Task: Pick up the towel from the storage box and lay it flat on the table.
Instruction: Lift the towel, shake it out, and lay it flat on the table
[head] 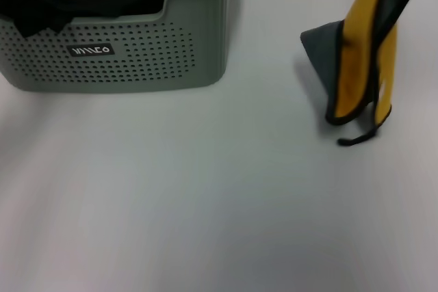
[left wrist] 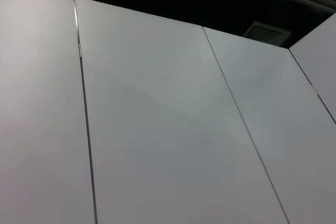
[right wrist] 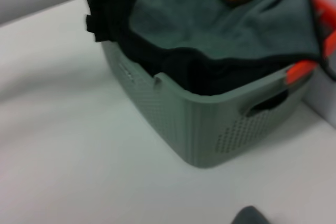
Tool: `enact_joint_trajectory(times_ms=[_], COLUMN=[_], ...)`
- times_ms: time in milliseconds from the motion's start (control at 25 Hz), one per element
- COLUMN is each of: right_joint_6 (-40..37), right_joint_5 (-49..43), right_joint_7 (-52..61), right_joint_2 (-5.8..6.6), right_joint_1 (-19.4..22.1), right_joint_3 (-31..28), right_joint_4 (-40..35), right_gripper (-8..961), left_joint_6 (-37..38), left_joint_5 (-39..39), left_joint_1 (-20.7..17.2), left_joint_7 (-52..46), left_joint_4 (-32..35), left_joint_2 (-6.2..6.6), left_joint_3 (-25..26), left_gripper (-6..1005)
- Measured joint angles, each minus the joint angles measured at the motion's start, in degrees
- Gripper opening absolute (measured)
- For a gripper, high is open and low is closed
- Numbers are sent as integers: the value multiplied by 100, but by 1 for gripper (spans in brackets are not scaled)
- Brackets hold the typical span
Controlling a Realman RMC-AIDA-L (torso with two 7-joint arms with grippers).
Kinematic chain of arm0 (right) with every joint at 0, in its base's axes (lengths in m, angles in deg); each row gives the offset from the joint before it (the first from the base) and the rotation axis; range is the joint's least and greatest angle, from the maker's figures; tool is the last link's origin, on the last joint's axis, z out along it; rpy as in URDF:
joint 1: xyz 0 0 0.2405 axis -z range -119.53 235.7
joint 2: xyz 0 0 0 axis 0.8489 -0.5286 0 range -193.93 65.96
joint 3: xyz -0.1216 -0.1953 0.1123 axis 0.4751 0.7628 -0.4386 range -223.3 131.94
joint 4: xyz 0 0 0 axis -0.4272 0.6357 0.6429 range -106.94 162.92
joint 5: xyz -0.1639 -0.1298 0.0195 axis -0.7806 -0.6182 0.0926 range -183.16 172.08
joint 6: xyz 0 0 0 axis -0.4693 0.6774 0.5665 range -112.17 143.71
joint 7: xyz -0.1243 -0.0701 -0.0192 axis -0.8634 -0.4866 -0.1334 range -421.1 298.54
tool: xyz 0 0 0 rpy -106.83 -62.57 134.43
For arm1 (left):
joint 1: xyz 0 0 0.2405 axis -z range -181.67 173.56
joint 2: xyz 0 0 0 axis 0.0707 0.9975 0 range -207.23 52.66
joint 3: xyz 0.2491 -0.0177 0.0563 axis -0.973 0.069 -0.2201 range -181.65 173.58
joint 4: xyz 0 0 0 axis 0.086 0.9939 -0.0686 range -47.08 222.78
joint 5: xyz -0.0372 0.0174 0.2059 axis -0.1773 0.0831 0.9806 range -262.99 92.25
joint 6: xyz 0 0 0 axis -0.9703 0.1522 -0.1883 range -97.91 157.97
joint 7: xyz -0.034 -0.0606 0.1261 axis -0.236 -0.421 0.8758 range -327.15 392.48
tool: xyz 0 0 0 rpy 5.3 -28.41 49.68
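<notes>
The towel (head: 363, 52) hangs upright at the right of the head view, yellow reverse facing me, dark grey side behind. Its lower edge and a black loop touch the table (head: 205, 203). It hangs from above the picture's top edge, where my right gripper is out of sight. A dark corner of it (right wrist: 251, 216) shows in the right wrist view. The storage box (head: 137, 59) stands at the far left, with its black label (head: 91, 50) towards me. My left gripper is not seen; its wrist view shows only wall panels.
In the box (right wrist: 199, 129) lie another grey-green cloth (right wrist: 210, 30) with a yellow fold, black fabric (right wrist: 115, 3) draped over the rim, and something orange (right wrist: 302, 69) at one side. Bare tabletop lies between the box and the towel.
</notes>
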Motion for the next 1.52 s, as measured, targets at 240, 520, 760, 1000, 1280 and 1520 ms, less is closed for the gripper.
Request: enact_joint_trajectory(times_ms=[240,520,760,1000,1280,1520], right_joint_6=[88,177,44,82,377,327], right_joint_5=[-843,-123,222,1117,109,1241], right_joint_7=[-606,-534,-599,-504,-705,-521], right_joint_2=[-647,-397,-372,-356,-444,-372], right_joint_1=[-14,-97,-168,42,23,61], right_joint_3=[-390,-696,-1333,-1565,-732,-1680], right_joint_4=[-1201,246,1429,214,1746,-441], right_gripper=[5,6,6,6,6,5], left_joint_6=[-28,-3,0,1,16,85], left_joint_5=[5,17,22,22,20,13], left_joint_1=[21,41,109,127,133,134], left_joint_7=[20,-11,-61,-133,-139,-145], left_joint_4=[-78,-139,-202,-214,-300,-289], left_joint_2=[3,21,68,79,85,85], left_joint_3=[1,1,0,-3,0,1], left_gripper=[414,415,415,416,417,417])
